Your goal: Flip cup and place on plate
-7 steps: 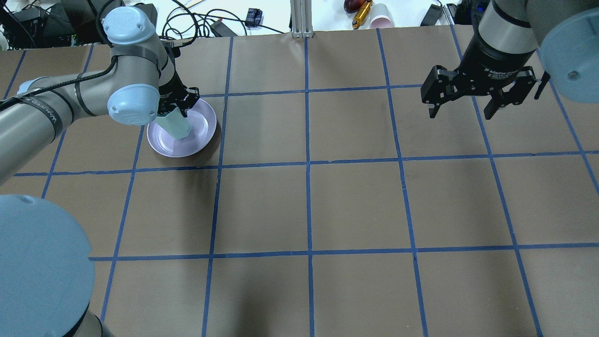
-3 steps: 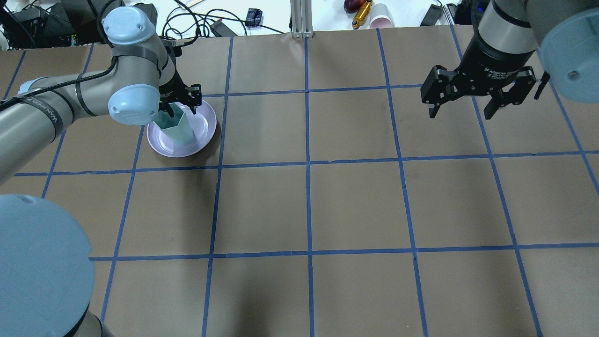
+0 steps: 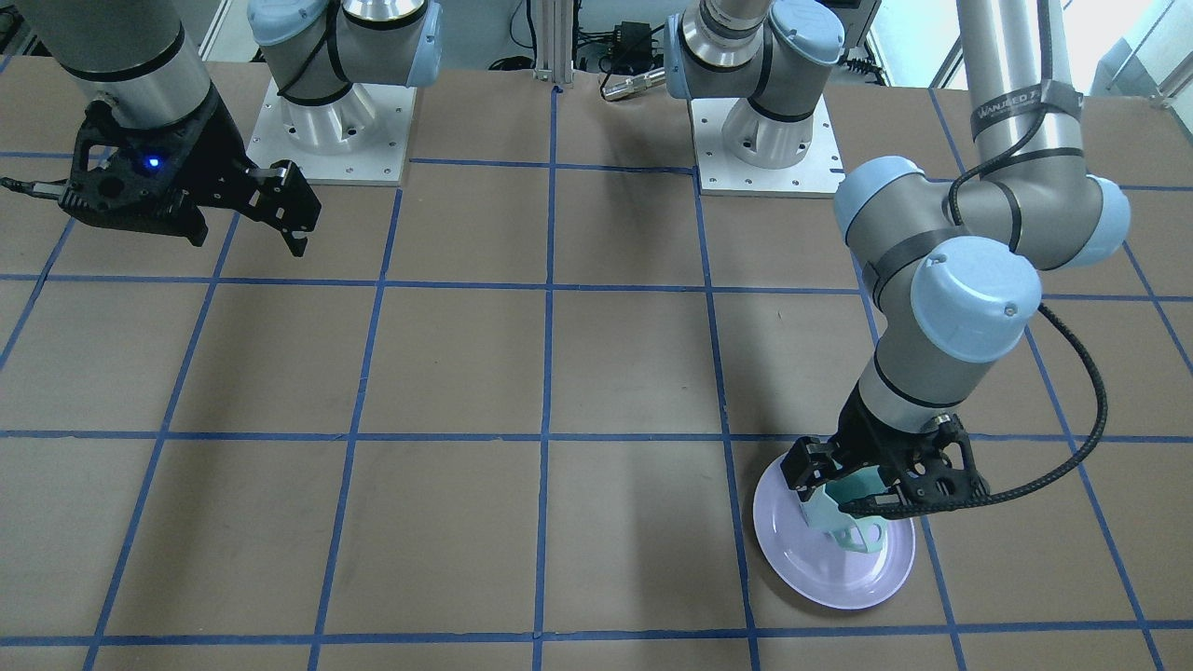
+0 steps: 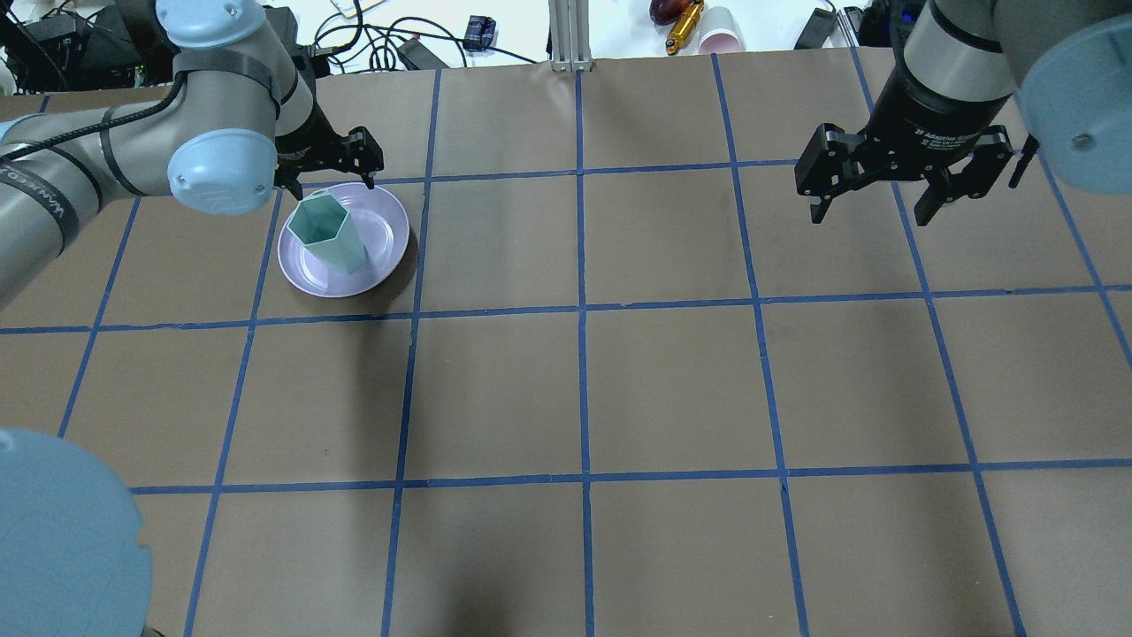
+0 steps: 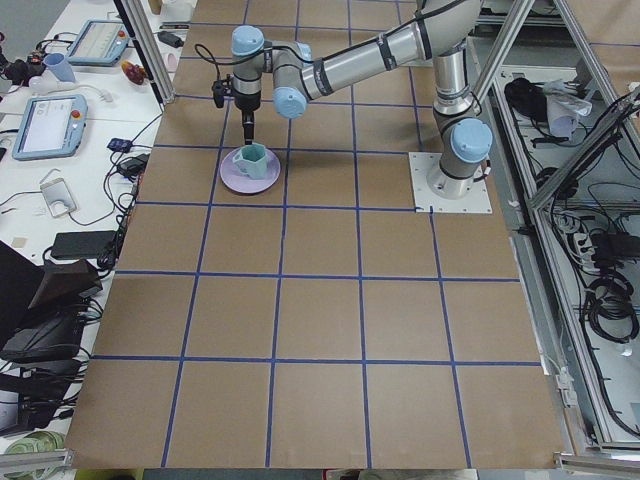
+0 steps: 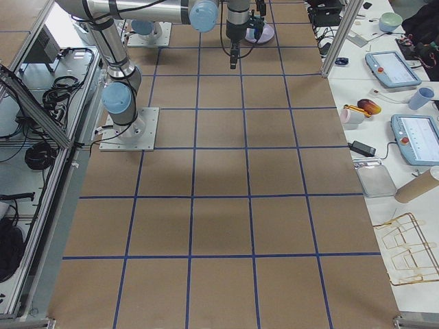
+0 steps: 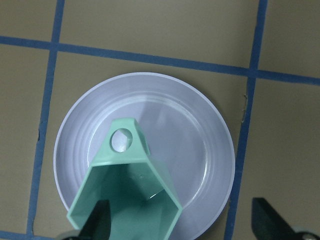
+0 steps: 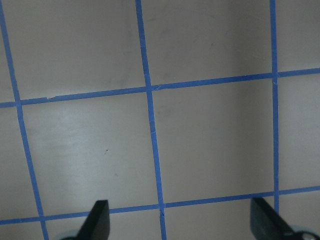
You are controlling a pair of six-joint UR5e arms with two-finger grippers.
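1. Brown paper table (image 4: 672, 389), ruled into squares by blue tape; cables and clutter lie beyond its far edge.
2. A second ago the left gripper (image 4: 332, 181) held the cup tilted over the plate. Soon after, the cup stood upright there with the fingers still around its rim.
3. Now that gripper has lifted and drawn back toward the far edge of the plate (image 4: 387, 237). Its fingers are spread wider than the cup (image 4: 329, 234) and hold nothing. In the wrist view one tip overlaps the cup's mouth and the other is well to its right, past the plate; the front view shows them astride its top.
4. The cup stands on the plate, hexagonal mouth up and teal inside showing. It sits off-centre, toward the robot's left. Its handle points away from the robot.
5. The right gripper (image 4: 871, 212) has not moved. It hangs above bare table well away, fingers apart and empty.
6. My reading: flip and placement both look done, since the cup stands free with no support. Only clearing the left arm remains, and it should rise straight up so no finger clips the rim.
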